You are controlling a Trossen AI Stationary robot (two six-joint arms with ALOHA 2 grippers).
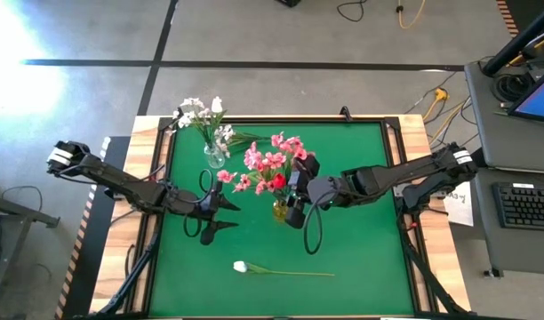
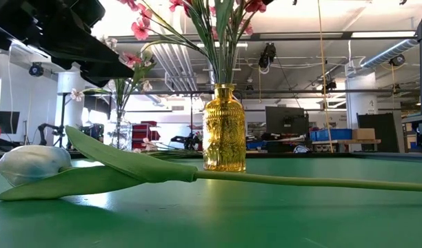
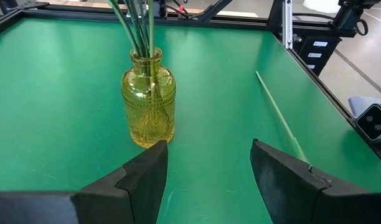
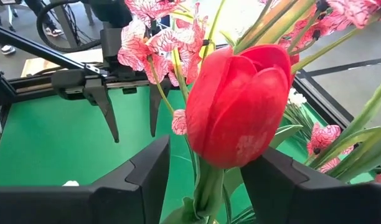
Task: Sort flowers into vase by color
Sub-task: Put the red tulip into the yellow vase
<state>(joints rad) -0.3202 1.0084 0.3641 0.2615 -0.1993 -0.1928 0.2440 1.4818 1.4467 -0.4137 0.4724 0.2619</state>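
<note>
The green table point(image 1: 361, 258) is being occupied by two vases and some loose flowers. The yellow vase point(image 1: 280, 211) is being filled with pink blossom sprays point(image 1: 272, 160) and a red tulip point(image 4: 237, 106). The right tool point(image 1: 296, 197) is being held just beside that vase, its fingers parted on either side of the tulip's stem without clearly gripping it. The left tool point(image 1: 210, 204) is being kept spread and empty, near the vase's other side. A clear vase point(image 1: 215, 158) is being used for some of the white blossom sprays point(image 1: 201, 114). A white tulip point(image 1: 240, 266) is being left lying on the table's near part.
</note>
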